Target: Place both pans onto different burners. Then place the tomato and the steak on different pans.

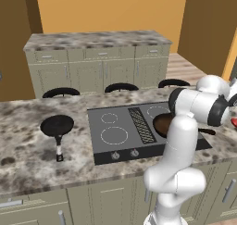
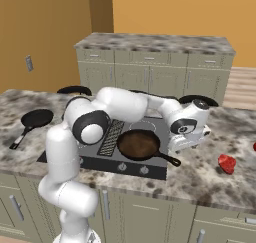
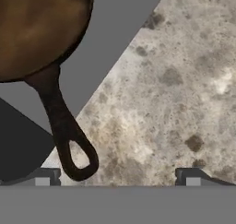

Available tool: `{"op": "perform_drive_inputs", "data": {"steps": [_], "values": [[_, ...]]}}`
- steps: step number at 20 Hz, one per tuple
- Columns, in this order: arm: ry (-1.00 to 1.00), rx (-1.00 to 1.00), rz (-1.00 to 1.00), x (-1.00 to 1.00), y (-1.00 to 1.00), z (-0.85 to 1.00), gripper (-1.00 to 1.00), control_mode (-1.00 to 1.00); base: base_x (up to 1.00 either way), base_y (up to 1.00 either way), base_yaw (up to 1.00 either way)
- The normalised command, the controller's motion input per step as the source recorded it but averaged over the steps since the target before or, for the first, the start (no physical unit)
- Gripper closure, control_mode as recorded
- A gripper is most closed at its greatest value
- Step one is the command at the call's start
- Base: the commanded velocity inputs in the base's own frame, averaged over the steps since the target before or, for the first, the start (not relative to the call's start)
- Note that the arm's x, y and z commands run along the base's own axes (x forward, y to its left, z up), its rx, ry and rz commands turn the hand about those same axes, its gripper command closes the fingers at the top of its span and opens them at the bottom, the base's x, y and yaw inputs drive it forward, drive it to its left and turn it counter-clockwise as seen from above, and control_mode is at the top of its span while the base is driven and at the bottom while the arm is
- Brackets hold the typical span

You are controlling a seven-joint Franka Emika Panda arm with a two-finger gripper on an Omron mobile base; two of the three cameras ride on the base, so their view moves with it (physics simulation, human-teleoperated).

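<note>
Hand view: claw [image 3: 117,177] spread wide, empty; brown pan [image 3: 39,29] handle loop beside left fingertip [image 3: 44,176].

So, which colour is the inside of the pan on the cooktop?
Brown inside the pan, black handle; clearest in the hand view.

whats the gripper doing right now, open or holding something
gripper: open, holding nothing; its fingertips stand wide apart, above the counter beside the brown pan's handle.
</note>
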Motion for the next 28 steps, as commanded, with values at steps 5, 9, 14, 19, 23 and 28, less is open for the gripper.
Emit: {"op": "perform_drive_inputs", "data": {"steps": [5,9,14,19,23,28], "values": [[0.12,0.00,-0.46,-0.05,-0.58,0.02,-1.00,-1.00,0.00,0.00,0.00],[0.10,0.00,-0.20,-0.01,-0.38,0.00,-1.00,-1.00,0.00,0.00,0.00],[0.05,0.01,-0.04,0.00,-0.40,0.00,-1.00,-1.00,0.00,0.00,0.00],[0.05,0.01,0.00,0.00,-0.50,0.00,-1.00,-1.00,0.00,0.00,0.00],[0.02,0.00,0.00,0.00,-0.43,-0.08,-1.00,-1.00,0.00,0.00,0.00],[0.04,0.03,0.00,0.00,-0.41,-0.02,-1.00,-1.00,0.00,0.00,0.00]]}}
